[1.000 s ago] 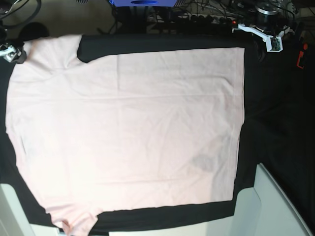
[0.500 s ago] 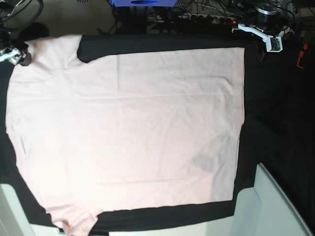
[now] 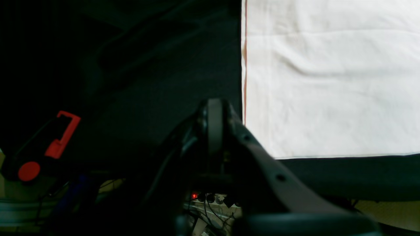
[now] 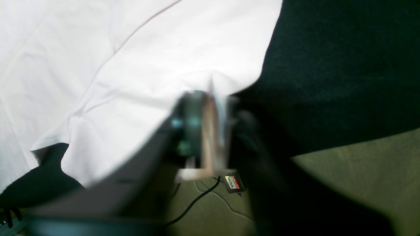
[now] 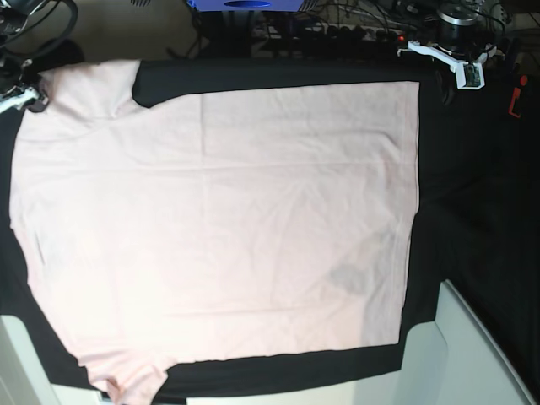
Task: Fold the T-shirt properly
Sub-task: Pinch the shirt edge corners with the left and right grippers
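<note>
Flat on the counter (image 5: 472, 211), which is being covered by a black cloth (image 5: 287, 76), the T-shirt (image 5: 219, 228) is being shown spread out with its plain pale pink side up; its straight hem is being seen toward the right of the base view and its sleeves toward the left. No print or lettering is being shown on the visible side.

The right pincer (image 5: 25, 94) is being held at the upper sleeve, at the far left edge of the base view. In the right wrist view, the right pincer (image 4: 205, 98) is being seen closing on the sleeve edge of the T-shirt (image 4: 131, 65), with a little fabric lying between its jaws. A small tag (image 4: 232, 183) with red and pale marks is being seen below it, but its writing cannot be read.

The left pincer (image 5: 460, 72) is being kept off the garment, near the top right corner of the cloth. In the left wrist view the left pincer (image 3: 215, 108) is being seen fully closed with nothing in it, just beside the hem corner of the T-shirt (image 3: 328, 75). A red and black tool (image 3: 49, 144) is being seen lying well apart on the cloth.
</note>
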Robot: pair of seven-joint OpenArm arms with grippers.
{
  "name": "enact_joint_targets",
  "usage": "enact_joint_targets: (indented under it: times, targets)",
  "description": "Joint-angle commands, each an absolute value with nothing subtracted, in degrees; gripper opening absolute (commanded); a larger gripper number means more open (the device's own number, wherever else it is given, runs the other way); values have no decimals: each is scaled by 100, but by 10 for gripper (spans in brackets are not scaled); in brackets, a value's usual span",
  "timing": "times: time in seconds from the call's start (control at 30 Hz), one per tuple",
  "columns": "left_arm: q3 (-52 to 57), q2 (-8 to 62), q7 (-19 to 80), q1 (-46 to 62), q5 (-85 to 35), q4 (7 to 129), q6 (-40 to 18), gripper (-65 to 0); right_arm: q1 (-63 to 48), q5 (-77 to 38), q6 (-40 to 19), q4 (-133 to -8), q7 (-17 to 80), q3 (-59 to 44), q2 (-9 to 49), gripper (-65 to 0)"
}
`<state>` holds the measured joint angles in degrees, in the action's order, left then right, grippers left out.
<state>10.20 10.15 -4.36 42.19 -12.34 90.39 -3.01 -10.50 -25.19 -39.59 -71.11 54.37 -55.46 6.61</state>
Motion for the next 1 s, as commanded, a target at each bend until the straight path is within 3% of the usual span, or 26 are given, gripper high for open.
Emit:
enact_joint_targets:
  times: [0.0,0.17,0.27,0.47,0.57,0.73,0.97]
  targets:
    - [1059,1068,-593,4277,-1297,9112,-242,-626,-1024,-2589,-4000,-7196,5402,-5560,769,-650]
    - [1033,1024,-593,4277,-1297,9112,-242,-385,-1024,-2589,-4000,-7196,5402,-5560,769,-650]
    - [998,1024,-593,4277,-1314,9086,-259,-319,-1024,-2589,-4000,-7196,5402,-5560,769,-650]
    - [989,1068,-593,4277,-2316,8743,-286,-302,-1024,-2580,-4000,-7196,5376,-5560,646,-650]
    - [989,1112,-593,4268,-2624,8453,-673,-259,-1024,-2580,-4000,-7196,5376,-5560,646,-650]
    - [989,1059,-593,4127,-2712,8295,-1305,-257,-1033,-2580,-4000,-7196,5376,-5560,655,-650]
    - [989,936,-593,3960,-2721,8092,-1349,-257,-1042,-2580,-4000,-7196,5376,-5552,673,-650]
